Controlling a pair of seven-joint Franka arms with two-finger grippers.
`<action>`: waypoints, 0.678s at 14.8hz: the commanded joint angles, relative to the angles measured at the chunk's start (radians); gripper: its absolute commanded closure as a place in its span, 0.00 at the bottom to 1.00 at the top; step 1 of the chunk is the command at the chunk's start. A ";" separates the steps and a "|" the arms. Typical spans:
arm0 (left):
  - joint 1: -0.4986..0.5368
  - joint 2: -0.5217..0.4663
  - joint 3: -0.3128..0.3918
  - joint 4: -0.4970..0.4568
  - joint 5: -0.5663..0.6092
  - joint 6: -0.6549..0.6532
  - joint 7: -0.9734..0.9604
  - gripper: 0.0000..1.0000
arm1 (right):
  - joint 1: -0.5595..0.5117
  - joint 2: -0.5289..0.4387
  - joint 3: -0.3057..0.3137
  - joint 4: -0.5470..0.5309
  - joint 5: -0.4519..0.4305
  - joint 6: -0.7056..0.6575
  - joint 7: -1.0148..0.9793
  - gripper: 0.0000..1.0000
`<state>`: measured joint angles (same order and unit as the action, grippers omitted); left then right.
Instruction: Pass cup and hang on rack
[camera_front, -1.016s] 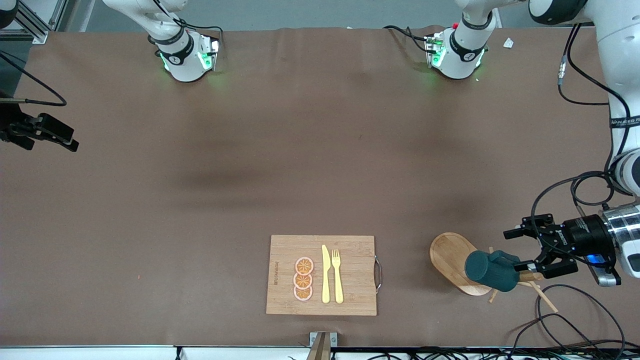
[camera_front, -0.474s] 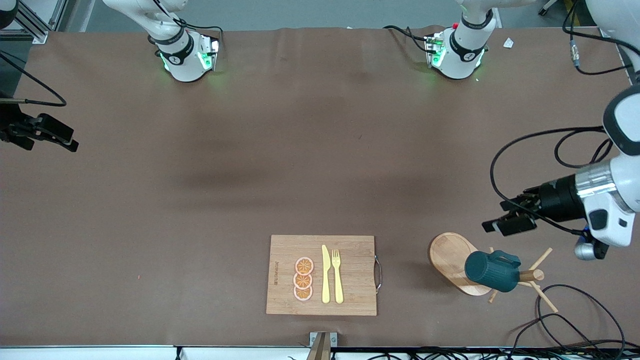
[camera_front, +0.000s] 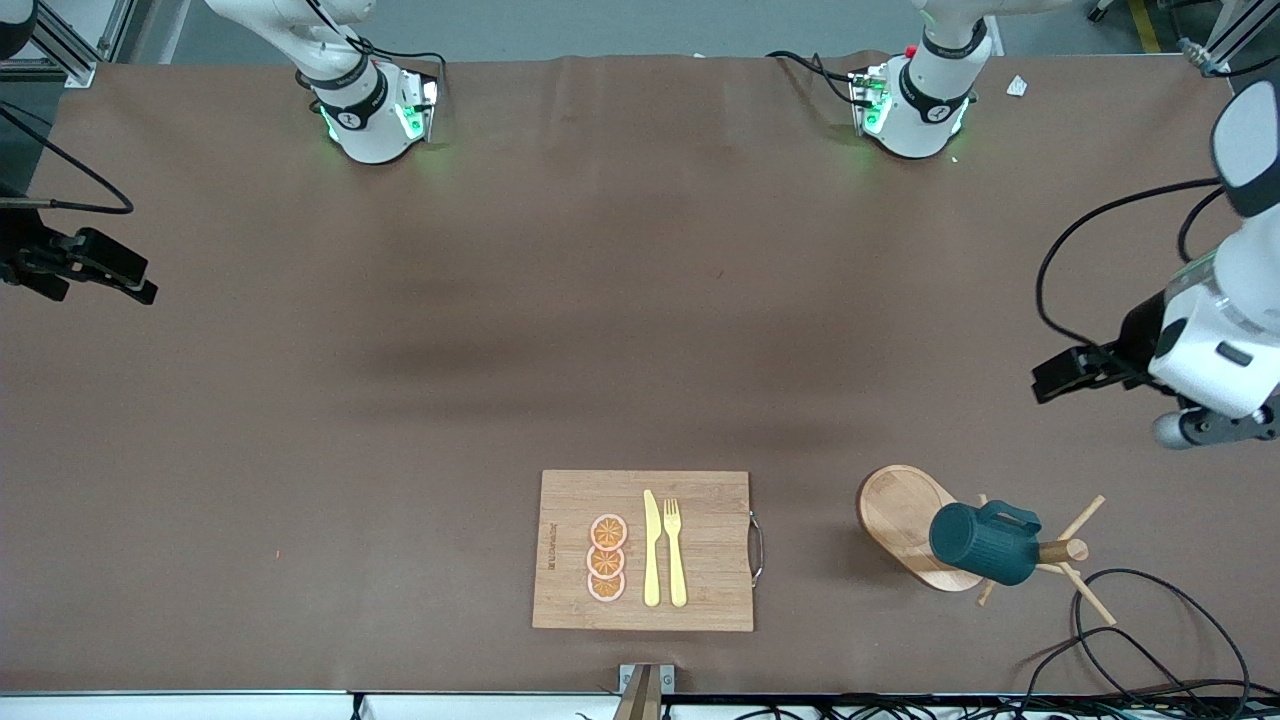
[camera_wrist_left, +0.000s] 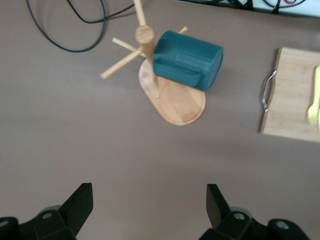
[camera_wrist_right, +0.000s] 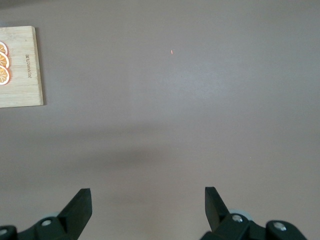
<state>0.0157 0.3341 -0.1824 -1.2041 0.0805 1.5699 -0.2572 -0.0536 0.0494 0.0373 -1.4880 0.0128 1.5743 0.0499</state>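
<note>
In the front view, the cup (camera_front: 985, 545) hangs on its side on the rack (camera_front: 900, 515), low in the frame toward the left arm's end of the surface. Its body covers part of the oval base and most of the post. The left wrist view shows more: the cup (camera_wrist_left: 187, 60) sits against the post, and the rack's (camera_wrist_left: 175, 102) base and thin pegs show plainly. You cannot make out which peg carries the handle, and neither view shows the cup's inside.

The left gripper (camera_front: 1045, 385) hangs at mid-height by the frame's edge, over bare surface and well apart from the rack. The front view shows it only as a dark block, half hidden by the white wrist. In its own camera, the left gripper (camera_wrist_left: 147, 200) has its fingers (camera_wrist_left: 80, 200) spread wide with nothing between them.

The right gripper (camera_front: 130, 280) waits at the other edge of the front frame, cut off by it, so you cannot read the fingers there. In the right wrist view, the right gripper (camera_wrist_right: 147, 200) has them wide and empty over bare brown surface.

The board (camera_front: 640, 500) sits low at mid-frame with orange slices (camera_front: 607, 558), a knife (camera_front: 651, 550) and a fork (camera_front: 676, 550). Each wrist view catches only a cut-off end of the board (camera_wrist_left: 295, 100) (camera_wrist_right: 20, 75). A black cable (camera_front: 1150, 600) loops beside the rack.
</note>
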 joint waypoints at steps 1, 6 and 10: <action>0.029 -0.070 -0.002 -0.023 0.022 -0.048 0.045 0.00 | -0.002 -0.019 0.001 -0.025 -0.011 0.016 0.015 0.00; 0.026 -0.174 0.070 -0.064 0.007 -0.125 0.166 0.00 | -0.003 -0.019 0.001 -0.025 -0.011 0.015 0.015 0.00; 0.027 -0.309 0.130 -0.207 -0.045 -0.125 0.253 0.00 | -0.003 -0.019 0.001 -0.025 -0.011 0.015 0.015 0.00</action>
<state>0.0482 0.1330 -0.0673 -1.2820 0.0648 1.4366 -0.0260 -0.0542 0.0494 0.0357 -1.4887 0.0128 1.5767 0.0504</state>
